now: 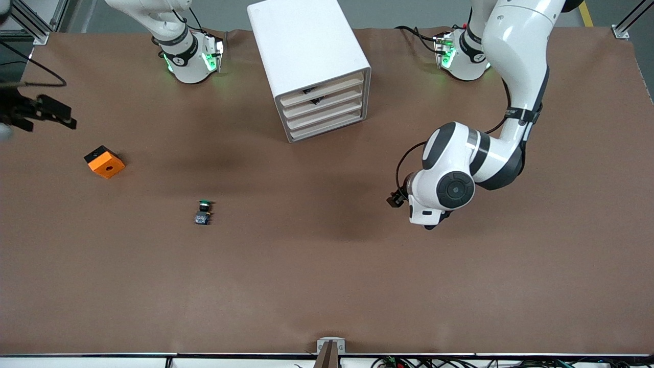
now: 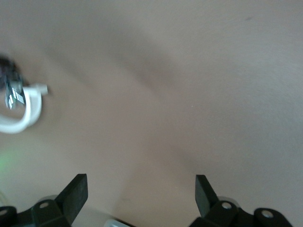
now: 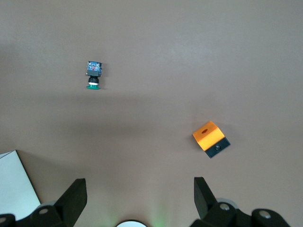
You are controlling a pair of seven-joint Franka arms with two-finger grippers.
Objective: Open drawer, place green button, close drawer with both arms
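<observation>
The button [image 1: 203,212] is lying on the desk [image 1: 327,286], nearer the camera than the closed drawer cabinet [image 1: 311,66]; both grippers, left [image 2: 141,189] and right [image 3: 140,191], are hovering over the desk with jaws apart, holding nothing.

I see a plain brown counter [image 1: 327,286]. The button [image 1: 203,212] has a green cap, a black neck and a dark grey-blue base. The cube [image 1: 104,162] is orange with a black side. The drawer cabinet [image 1: 311,64] is white with pale beige drawer fronts. Both arms are white with black rings, and their bases glow green. Each pincer is black.
</observation>
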